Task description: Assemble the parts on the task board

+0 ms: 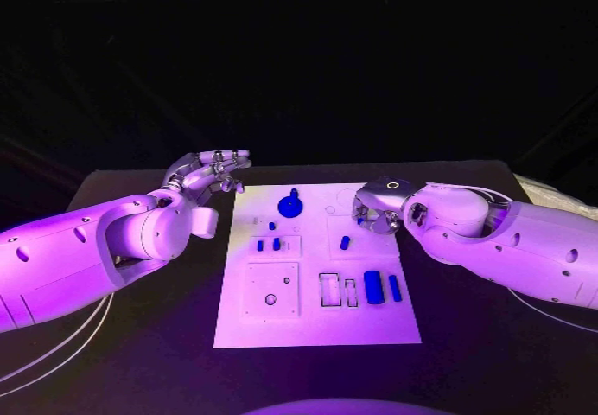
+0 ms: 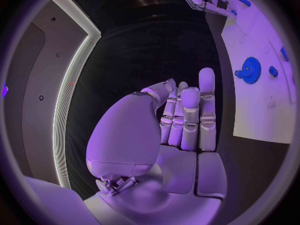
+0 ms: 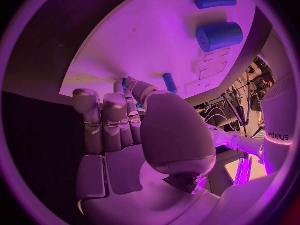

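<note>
1. The right hand is down over the right edge of the white board. In its wrist view a small blue piece sits at the fingertips, seemingly pinched between thumb and a finger; I cannot tell whether it is already lifted.
2. Just beside that hand, toward the board's middle, lies a short blue peg, long axis running near-to-far. No other part lies between the two.
3. On the near side of the right hand lie a thick blue cylinder and a thin blue rod, side by side, both lengthwise near-to-far, next to two empty rectangular slots.
4. The left hand hovers off the board's far left corner, fingers straight and together, holding nothing.
5. Just inboard of the left hand is the blue gear; the left hand is the nearer to it.
6. Judgement: the right hand holds the part in play, and its own arm is clear of the slots.
</note>
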You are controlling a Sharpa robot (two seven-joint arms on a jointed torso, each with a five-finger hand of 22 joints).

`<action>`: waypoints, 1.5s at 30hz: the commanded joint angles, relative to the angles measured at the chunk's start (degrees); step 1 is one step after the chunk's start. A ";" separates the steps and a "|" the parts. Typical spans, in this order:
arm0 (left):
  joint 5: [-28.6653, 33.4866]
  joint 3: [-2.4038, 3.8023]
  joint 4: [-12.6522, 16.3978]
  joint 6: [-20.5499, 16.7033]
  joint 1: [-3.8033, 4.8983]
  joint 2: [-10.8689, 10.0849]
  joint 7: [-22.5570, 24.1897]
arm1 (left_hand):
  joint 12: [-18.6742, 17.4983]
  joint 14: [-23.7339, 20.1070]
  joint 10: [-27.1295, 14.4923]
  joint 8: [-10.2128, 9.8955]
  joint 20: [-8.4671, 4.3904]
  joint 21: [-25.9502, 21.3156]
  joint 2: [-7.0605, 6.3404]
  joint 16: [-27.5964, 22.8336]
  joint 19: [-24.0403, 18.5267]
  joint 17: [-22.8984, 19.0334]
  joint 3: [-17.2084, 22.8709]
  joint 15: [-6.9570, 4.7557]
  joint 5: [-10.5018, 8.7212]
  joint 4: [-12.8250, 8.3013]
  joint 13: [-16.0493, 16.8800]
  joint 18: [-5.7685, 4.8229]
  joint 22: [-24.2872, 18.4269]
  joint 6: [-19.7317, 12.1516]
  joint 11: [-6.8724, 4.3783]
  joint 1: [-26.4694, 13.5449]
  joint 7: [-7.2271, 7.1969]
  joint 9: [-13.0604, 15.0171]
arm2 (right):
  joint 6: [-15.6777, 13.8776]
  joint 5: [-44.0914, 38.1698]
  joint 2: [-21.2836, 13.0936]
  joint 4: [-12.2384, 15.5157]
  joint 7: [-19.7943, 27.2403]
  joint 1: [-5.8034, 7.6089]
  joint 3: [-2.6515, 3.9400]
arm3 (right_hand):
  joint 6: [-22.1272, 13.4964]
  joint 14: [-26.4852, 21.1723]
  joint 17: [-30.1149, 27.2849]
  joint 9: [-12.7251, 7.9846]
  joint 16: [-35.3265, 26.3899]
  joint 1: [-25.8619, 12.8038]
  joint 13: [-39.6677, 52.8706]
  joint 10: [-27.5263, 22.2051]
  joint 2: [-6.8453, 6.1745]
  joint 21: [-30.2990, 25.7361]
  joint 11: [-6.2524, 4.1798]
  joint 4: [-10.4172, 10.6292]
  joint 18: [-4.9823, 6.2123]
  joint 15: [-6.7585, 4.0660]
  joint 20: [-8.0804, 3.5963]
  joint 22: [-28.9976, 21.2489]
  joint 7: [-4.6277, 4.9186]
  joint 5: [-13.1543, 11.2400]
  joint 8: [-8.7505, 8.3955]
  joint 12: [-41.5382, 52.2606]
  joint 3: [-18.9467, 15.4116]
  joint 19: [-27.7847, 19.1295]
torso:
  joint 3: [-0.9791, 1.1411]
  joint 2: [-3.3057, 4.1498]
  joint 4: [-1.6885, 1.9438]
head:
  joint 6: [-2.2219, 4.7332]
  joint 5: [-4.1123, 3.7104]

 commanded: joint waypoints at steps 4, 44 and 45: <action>0.00 0.02 0.06 0.85 -0.02 0.11 0.42 | 0.40 -0.46 -0.61 0.33 -0.35 -0.42 0.06 -0.52 -0.02 -0.38 -0.24 0.07 0.32 -0.44 0.13 0.73 -0.15 -0.09 -0.04 0.10 0.24 0.02 | 2.59 -2.31 0.50 -0.35 0.10 -0.75 -0.20 | 1.40 0.96 0.58 0.43 0.68 0.63 -0.42 1.76 0.89 0.73 -0.40 -0.65 0.10 -0.62 -0.15 0.77 -0.18 -0.66 0.58 -0.06 1.03 0.70 | 0.01 0.00 0.01 | -0.21 0.05; -1.35 0.03 -0.95 2.83 -0.07 0.07 -1.41 | 2.19 -2.03 -2.19 0.68 -0.54 -0.51 0.00 -2.67 0.13 -4.08 0.23 0.16 0.75 -4.01 0.26 0.64 0.04 -1.09 0.41 1.89 0.84 -0.24 | -8.57 -2.80 -3.82 8.14 -5.89 -0.64 0.87 | 1.93 1.24 1.95 0.71 2.03 -0.52 -1.39 2.95 0.86 1.95 -0.29 -0.92 -0.25 -0.88 -0.40 2.75 -0.05 -1.59 0.34 -1.00 1.80 1.67 | -0.01 -0.06 -0.06 | -0.46 -0.14; -1.35 0.03 -0.98 2.85 -0.07 0.07 -1.42 | 2.20 -2.07 -2.22 0.68 -0.54 -0.52 0.00 -2.72 0.11 -4.15 0.23 0.17 0.75 -4.03 0.26 0.64 0.05 -1.11 0.42 1.88 0.85 -0.24 | -8.72 -2.58 -3.87 8.64 -5.83 -0.64 0.89 | 1.94 1.25 1.98 0.71 2.06 -0.54 -1.41 2.98 0.85 1.97 -0.29 -0.92 -0.26 -0.87 -0.40 2.78 -0.05 -1.59 0.34 -1.01 1.81 1.68 | -0.02 -0.07 -0.03 | -0.46 -0.14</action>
